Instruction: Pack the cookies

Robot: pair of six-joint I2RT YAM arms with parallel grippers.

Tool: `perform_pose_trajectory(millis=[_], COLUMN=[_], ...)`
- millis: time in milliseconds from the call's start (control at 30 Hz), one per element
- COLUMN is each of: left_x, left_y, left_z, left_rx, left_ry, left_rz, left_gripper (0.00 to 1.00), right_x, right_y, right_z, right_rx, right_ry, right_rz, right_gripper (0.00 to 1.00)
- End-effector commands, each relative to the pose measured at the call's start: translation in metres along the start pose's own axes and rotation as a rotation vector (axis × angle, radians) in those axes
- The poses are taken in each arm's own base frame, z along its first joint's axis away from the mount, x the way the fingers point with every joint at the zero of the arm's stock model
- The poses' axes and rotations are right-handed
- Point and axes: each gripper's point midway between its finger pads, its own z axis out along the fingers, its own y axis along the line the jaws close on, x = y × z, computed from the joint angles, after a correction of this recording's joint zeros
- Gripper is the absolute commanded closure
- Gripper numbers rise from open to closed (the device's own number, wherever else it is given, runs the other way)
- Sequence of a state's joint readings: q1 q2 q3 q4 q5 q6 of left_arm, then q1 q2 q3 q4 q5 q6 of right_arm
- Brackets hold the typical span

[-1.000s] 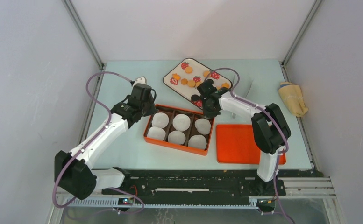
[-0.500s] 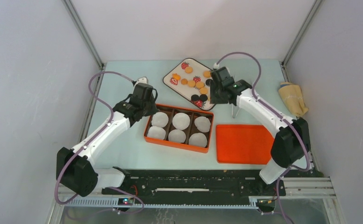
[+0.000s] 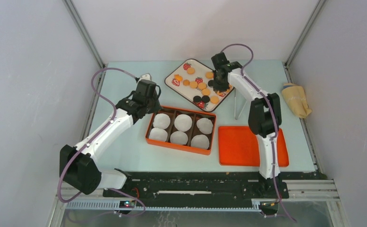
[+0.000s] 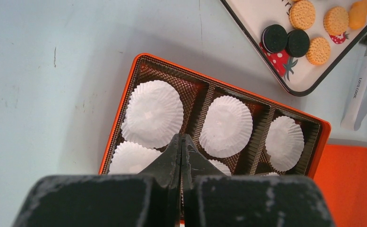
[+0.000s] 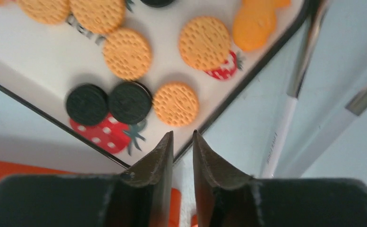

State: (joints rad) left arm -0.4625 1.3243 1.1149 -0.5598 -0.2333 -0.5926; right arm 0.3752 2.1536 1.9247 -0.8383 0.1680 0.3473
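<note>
The cookies lie on a white strawberry-print tray [image 3: 187,66]: golden-orange discs [image 3: 193,84] and a few black ones [image 3: 201,99]. In the right wrist view a golden cookie [image 5: 175,104] and two black cookies [image 5: 130,102] lie just ahead of my right gripper [image 5: 181,134], whose jaws stand a narrow gap apart and empty over the tray's near-right rim [image 5: 219,115]. It hovers over the tray's right part [image 3: 217,86]. My left gripper [image 4: 180,137] is shut and empty above the orange box [image 4: 124,101], near its far-left corner [image 3: 148,105]. The tray's cookies also show in the left wrist view [image 4: 319,50].
The orange box [image 3: 147,134] holds several white paper cups [image 3: 183,123]. Its flat orange lid [image 3: 240,145] lies to the right. White-handled tongs [image 3: 238,105] lie beside the tray and show in the right wrist view [image 5: 281,126]. A beige cloth [image 3: 295,99] lies at the far right.
My right gripper has moved from the tray's near edge by the box up and over the tray's right part, and the arm has swung round. The left arm has hardly moved.
</note>
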Motion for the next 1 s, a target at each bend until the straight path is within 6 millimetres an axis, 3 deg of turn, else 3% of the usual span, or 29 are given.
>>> perform_pose_trajectory(millis=[0,133,200,400,667,800,967], left_x=[-0.019,-0.016,-0.015,-0.01,-0.009,-0.01,-0.007], left_y=[-0.009,-0.008,-0.005,0.0,0.001,0.003,0.003], left_z=[-0.004,-0.001,-0.001,-0.002,-0.005,-0.008,-0.004], left_rx=[0.013,0.01,-0.001,-0.015,-0.009,-0.01,-0.016], left_ry=[-0.047,-0.035,-0.036,-0.033,-0.033,-0.045,-0.033], left_rz=[0.015,0.016,0.019,0.025,0.031,0.031,0.037], left_gripper=[1.0,1.0,1.0,1.0,1.0,1.0,1.0], right_x=[-0.037,-0.035,-0.033,-0.012,-0.001,0.016,0.037], right_y=[0.054,0.088,0.104,0.143,0.157,0.156,0.161], right_z=[-0.025,-0.004,0.006,0.031,0.056,0.068,0.061], right_rx=[-0.079,-0.145,-0.197,-0.331,-0.346,-0.362,-0.395], right_ry=[-0.098,-0.087,-0.068,-0.002,0.029,0.099,0.156], right_rz=[-0.097,-0.103,-0.086,-0.061,-0.05,-0.048,-0.112], right_gripper=[0.77,0.96,1.0,1.0,1.0,1.0,1.0])
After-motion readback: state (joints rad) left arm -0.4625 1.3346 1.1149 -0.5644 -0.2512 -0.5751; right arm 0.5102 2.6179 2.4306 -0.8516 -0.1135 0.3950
